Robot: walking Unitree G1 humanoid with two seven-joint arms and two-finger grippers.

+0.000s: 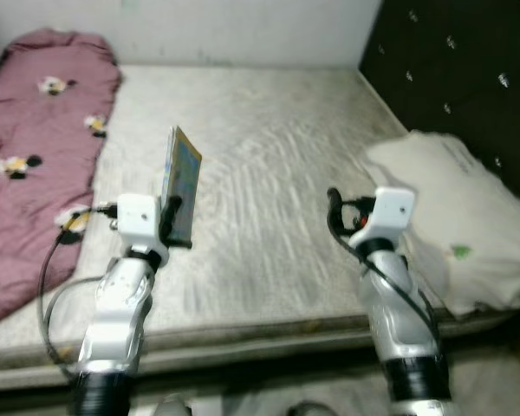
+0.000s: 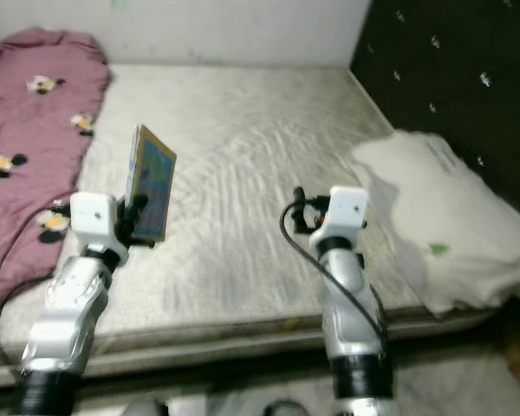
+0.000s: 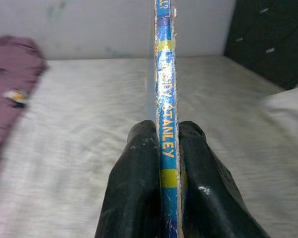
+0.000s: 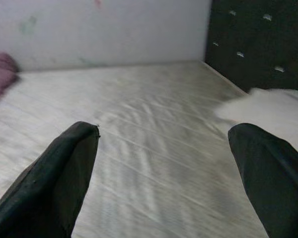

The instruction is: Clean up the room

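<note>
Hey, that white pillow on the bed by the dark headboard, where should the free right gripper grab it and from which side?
Probably the pillow's near corner, approached from the bare mattress side on the robot's left of it. It lies slumped against the headboard, so that side is blocked, while its soft edge facing the open right gripper could be pinched. The left gripper is busy holding the book.

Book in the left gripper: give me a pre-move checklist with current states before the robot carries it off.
1. Left gripper shut on the book: ok, both fingers press its spine.
2. Book lifted off the mattress: ok, held upright above it.
3. Right gripper free: ok, open and holding nothing.
4. Pillow apart from both arms: ok, it lies to the right by the headboard.
5. Blanket out of the way: ok, at the left edge.
6. Drop-off spot for the book: cannot tell.
</note>
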